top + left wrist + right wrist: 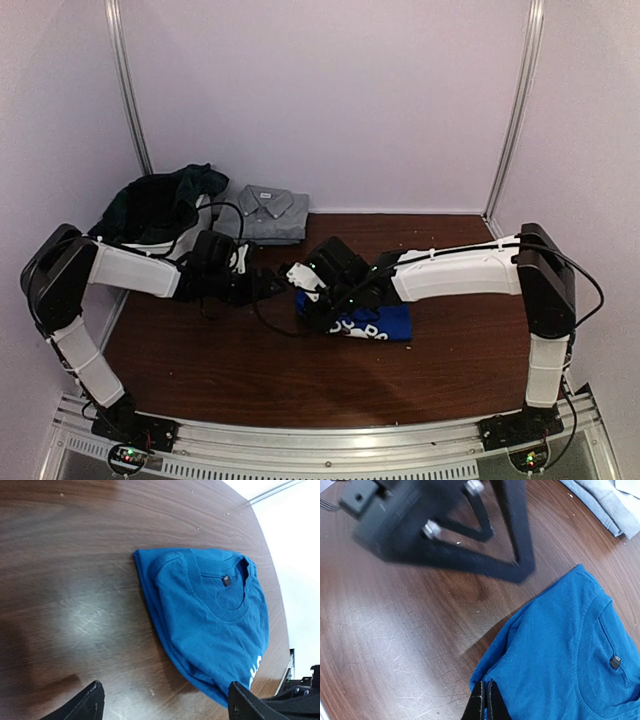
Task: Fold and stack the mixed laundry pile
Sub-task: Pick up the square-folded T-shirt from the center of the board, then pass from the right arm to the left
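The blue T-shirt [210, 620] is lying folded near the middle of the dark wooden surface [200, 350], neck opening facing up and a small dark tag showing inside the collar. A strip of white lettering is peeking out along its near edge.

The right pincer [485, 700] is sitting at a corner of that shirt with its two fingers pressed tight together. They are meeting the fabric right at the fold's edge, though from here I cannot tell whether any cloth is pinched between them.

The left pincer [166, 690] is hanging over the surface just to the left of the shirt, its fingers spread wide with nothing between them. One fingertip is hovering over bare wood and the other is hovering close to the shirt's near edge.

At the back of the surface a grey collared shirt [265, 212] is resting neatly folded near the wall. Just to its left, at the rear left corner, a dark green heap of clothes [160, 205] is sitting in a loose mound, well apart from the blue one.
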Controlling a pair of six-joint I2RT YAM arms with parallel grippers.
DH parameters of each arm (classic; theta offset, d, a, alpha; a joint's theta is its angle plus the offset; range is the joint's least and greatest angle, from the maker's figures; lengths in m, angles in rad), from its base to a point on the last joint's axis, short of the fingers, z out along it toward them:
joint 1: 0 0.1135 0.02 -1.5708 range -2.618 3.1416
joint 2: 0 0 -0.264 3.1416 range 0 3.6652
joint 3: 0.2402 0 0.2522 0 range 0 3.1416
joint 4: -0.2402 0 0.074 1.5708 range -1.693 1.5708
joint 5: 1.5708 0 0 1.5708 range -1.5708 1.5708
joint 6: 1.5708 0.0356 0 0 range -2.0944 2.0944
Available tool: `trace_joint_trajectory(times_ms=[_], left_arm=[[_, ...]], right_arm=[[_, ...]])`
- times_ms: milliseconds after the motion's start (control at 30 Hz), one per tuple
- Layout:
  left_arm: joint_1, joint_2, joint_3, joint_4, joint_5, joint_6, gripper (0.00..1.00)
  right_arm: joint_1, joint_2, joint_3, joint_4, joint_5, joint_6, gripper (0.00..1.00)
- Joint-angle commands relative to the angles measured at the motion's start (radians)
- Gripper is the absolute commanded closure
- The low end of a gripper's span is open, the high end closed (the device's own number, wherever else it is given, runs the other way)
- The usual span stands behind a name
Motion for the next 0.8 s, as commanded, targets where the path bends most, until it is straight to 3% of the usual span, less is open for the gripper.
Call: trace_joint_trajectory(times_ms=[0, 400, 533, 767], left_arm=[[-0.043, 0.059, 0.025, 0.134, 0.042, -0.082, 0.11], [-0.077, 0.221, 0.030, 0.355, 0.082, -0.300, 0.10], [-0.084, 0.269, 0.050, 0.381, 0.092, -0.327, 0.16], [-0.090, 0.322, 0.079, 0.395, 0.104, -0.362, 0.36]], right_arm=[[0.005, -0.012, -0.001, 0.032, -0.042, 0.011, 1.00], [0.005, 0.004, 0.036, 0.058, -0.096, 0.015, 1.00], [0.005, 0.027, 0.072, 0.061, -0.107, 0.015, 1.00], [0.005, 0.059, 0.127, 0.055, -0.096, 0.015, 1.00]])
